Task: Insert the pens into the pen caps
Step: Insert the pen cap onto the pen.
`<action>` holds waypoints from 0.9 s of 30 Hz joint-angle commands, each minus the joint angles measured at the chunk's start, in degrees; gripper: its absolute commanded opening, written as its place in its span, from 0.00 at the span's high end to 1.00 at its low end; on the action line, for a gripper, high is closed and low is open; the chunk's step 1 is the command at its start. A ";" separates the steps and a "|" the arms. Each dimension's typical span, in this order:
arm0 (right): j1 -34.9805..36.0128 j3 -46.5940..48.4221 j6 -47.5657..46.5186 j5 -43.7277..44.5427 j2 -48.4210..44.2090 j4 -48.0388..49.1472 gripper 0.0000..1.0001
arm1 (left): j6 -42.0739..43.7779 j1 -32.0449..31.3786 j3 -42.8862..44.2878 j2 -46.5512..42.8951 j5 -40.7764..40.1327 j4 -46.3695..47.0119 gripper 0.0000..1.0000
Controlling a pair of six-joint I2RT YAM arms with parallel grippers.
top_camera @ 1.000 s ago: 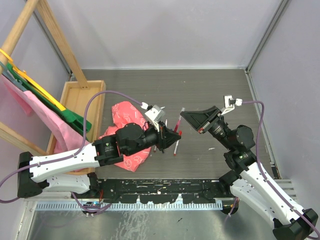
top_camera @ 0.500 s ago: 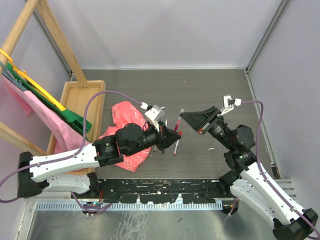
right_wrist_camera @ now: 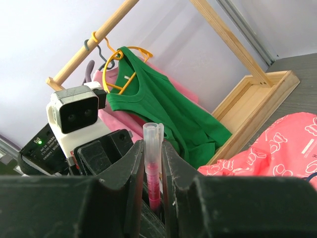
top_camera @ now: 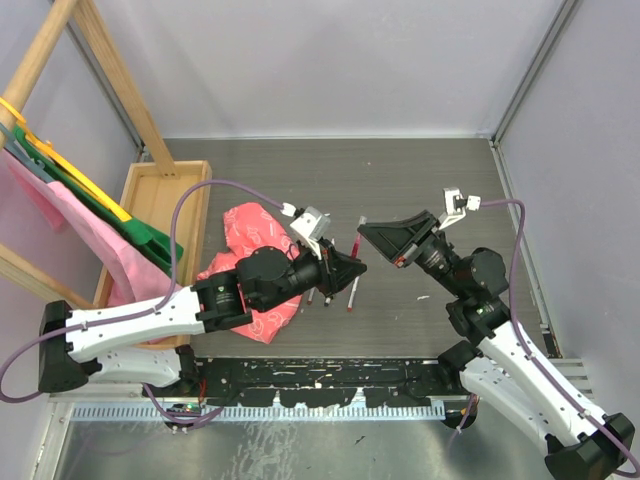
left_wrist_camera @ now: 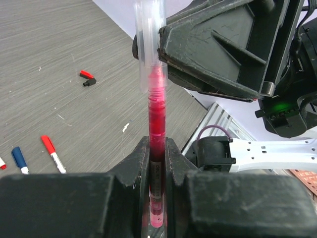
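My left gripper (left_wrist_camera: 157,148) is shut on a red pen (left_wrist_camera: 156,114), which points up and away from it. The pen's tip sits inside a clear pen cap (left_wrist_camera: 148,44), and my right gripper (right_wrist_camera: 153,148) is shut on that cap (right_wrist_camera: 152,136). In the top view the two grippers, left (top_camera: 347,268) and right (top_camera: 366,233), meet tip to tip above the middle of the table, with the pen (top_camera: 356,250) between them. On the table lie a blue-capped pen (left_wrist_camera: 20,159), a red-capped pen (left_wrist_camera: 52,153) and a small red and black cap piece (left_wrist_camera: 87,78).
A pink patterned cloth (top_camera: 255,235) lies under the left arm. To its left a wooden tray (top_camera: 150,215) stands by a wooden rack hung with green and pink garments (top_camera: 70,190). More pens (top_camera: 351,295) lie below the grippers. Grey walls enclose the table.
The two grippers have drawn slightly closer together, the left one easing right towards the cap. Both grips are unchanged.
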 commanded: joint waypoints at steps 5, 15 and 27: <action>0.48 0.30 -7.88 -10.29 0.14 0.74 0.92 | 0.85 -0.09 3.00 -0.31 -4.72 8.22 1.00; 0.49 -0.23 -8.87 -13.30 -0.02 0.31 0.89 | 3.09 -0.11 4.33 -0.97 -4.73 11.37 1.00; 0.50 13.01 -9.82 -9.01 1.26 -6.91 0.55 | 5.91 -0.11 5.42 -3.00 -1.18 7.22 1.00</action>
